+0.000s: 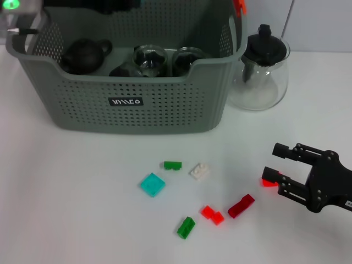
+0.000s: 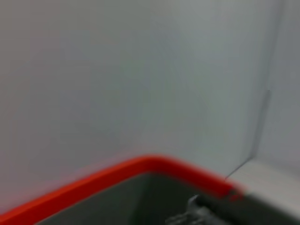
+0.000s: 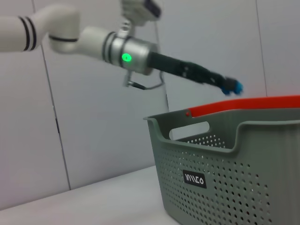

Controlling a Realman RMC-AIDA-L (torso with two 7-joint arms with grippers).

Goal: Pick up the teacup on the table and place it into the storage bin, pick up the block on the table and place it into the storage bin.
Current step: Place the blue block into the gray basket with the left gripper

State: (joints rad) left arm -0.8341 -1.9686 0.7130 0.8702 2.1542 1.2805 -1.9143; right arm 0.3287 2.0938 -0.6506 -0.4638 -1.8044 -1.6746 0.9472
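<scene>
Bin [image 1: 132, 104] is set at 12 o'clock on the table [image 1: 66, 209], label facing the robot. Teaware is seen inside: a dark teapot [image 1: 82, 55] and two glass cups [image 1: 149, 59]. No cup is seen loose on the table, so the teacup half is judged likely done.

Blocks are scattered at centre, just below the bin: a green block [image 1: 172, 165], white block [image 1: 199, 171], teal tile [image 1: 152, 184], second green block [image 1: 186, 227], red block [image 1: 212, 214] and dark red block [image 1: 241, 205]. All lie apart from one another. A small red block [image 1: 269, 182] is seen at 3 o'clock.

Right gripper [image 1: 275, 163] is held at 3 o'clock, fingers spread and empty, the lower finger well above that small red block. Block step is judged just beginning.

Left gripper [image 3: 232, 86] is held over the bin, with something blue at its tip; whether the fingers are parted cannot be told.

A glass pot [image 1: 259, 71] stands at 1 o'clock, just beside the bin's right wall. The route from blocks up over the front rim is open; the pot crowds the right-hand approach.
</scene>
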